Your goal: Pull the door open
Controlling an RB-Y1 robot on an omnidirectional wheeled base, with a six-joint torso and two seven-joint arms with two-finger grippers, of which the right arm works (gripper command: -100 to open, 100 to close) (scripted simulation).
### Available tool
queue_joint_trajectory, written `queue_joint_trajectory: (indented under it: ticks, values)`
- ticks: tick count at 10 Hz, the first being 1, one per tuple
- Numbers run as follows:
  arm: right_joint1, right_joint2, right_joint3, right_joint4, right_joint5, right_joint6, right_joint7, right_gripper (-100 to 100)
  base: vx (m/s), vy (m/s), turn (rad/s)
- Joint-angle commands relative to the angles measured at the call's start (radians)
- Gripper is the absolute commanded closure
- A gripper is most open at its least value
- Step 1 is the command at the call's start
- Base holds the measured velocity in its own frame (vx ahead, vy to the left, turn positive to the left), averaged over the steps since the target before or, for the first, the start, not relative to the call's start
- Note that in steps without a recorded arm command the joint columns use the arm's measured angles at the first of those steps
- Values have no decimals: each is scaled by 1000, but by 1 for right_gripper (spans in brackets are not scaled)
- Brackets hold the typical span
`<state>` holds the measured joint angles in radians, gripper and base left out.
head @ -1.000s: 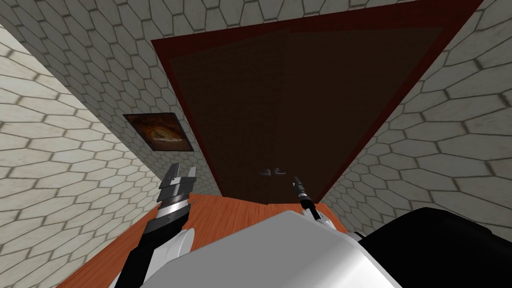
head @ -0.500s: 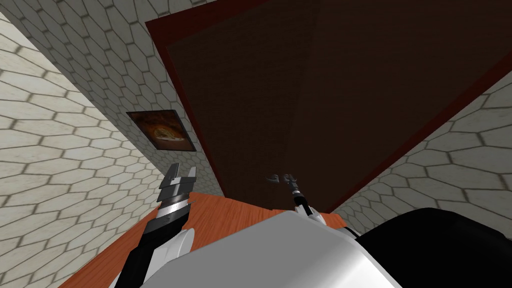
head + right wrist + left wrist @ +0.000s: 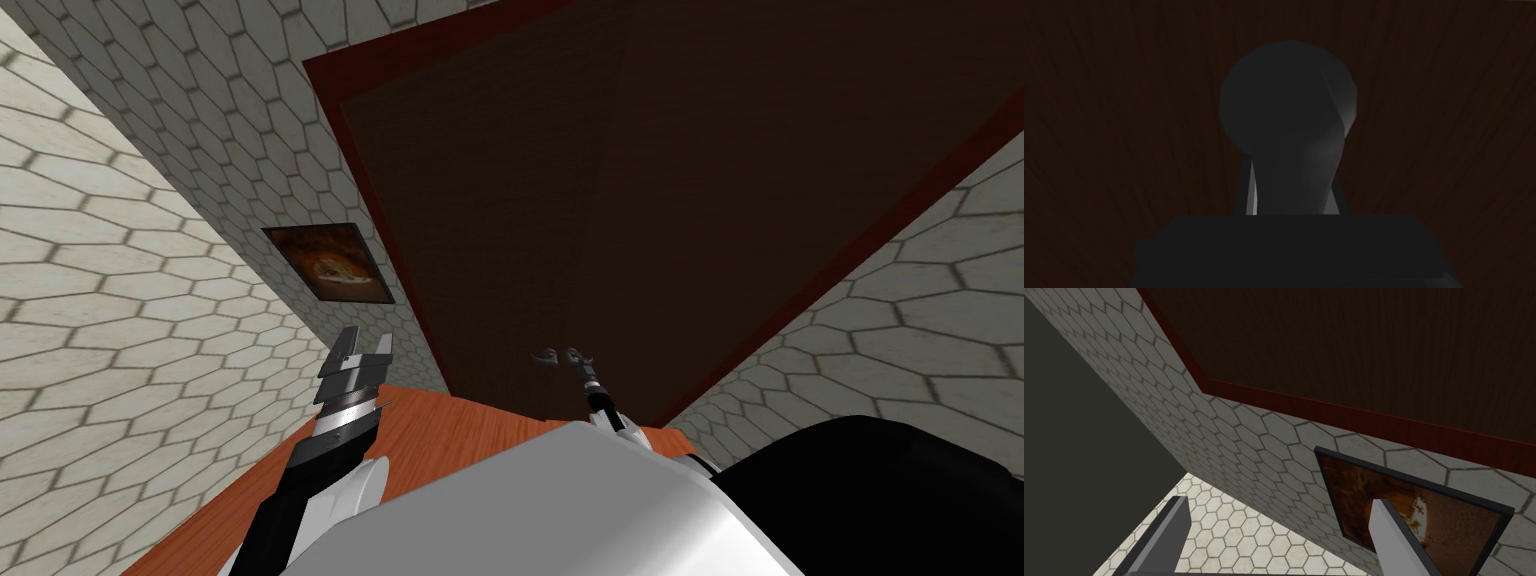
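Note:
A dark brown double door (image 3: pixel 600 200) in a red frame (image 3: pixel 390 260) stands right in front of me. Two small grey lever handles sit at its middle seam: the left one (image 3: pixel 545 355) and the right one (image 3: pixel 575 354). My right gripper (image 3: pixel 583 368) reaches up to the right handle. In the right wrist view the grey handle (image 3: pixel 1289 115) lies between the thin fingers (image 3: pixel 1252 192), which press its sides, so the right gripper (image 3: pixel 1292 192) is shut on it. My left gripper (image 3: pixel 358 352) is held up by the left wall, open and empty (image 3: pixel 1278 503).
Pale hexagon-tiled walls close in on both sides. A dark-framed orange picture (image 3: pixel 327 262) hangs on the wall left of the door, also ahead of the left gripper (image 3: pixel 1409 508). The orange-brown floor (image 3: pixel 440 440) runs to the door's foot.
I have moved closer to the door, and my right gripper has reached forward to the right handle and closed on it. The left arm has not moved.

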<state>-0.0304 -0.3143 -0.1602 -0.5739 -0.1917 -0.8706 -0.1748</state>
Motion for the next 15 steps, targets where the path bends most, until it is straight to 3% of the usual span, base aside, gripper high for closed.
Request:
queue_joint_trajectory:
  ticks: [1,4,5,8,9,10,11,12,15]
  values:
    - [0,-3,-2,-1,-1,-2,0,100,0,0,0]
    - [18,-21,-11,8,-13,0,-1,100,-61,-45,-37]
    - [33,-41,-15,15,-30,-1,-1,100,-137,-62,-80]
    - [37,-47,-13,17,-36,-2,-1,100,-100,-13,-20]
    - [50,-69,0,22,-61,-6,-1,100,-108,11,7]
    - [50,-69,0,22,-61,-6,-1,100,-127,0,-38]
    - [56,-81,19,24,-81,-10,-1,100,-150,-3,-16]
    - [45,-73,29,35,-60,-26,-18,-100,-181,16,91]
    - [47,-69,71,14,-37,-44,-48,-100,-201,66,85]
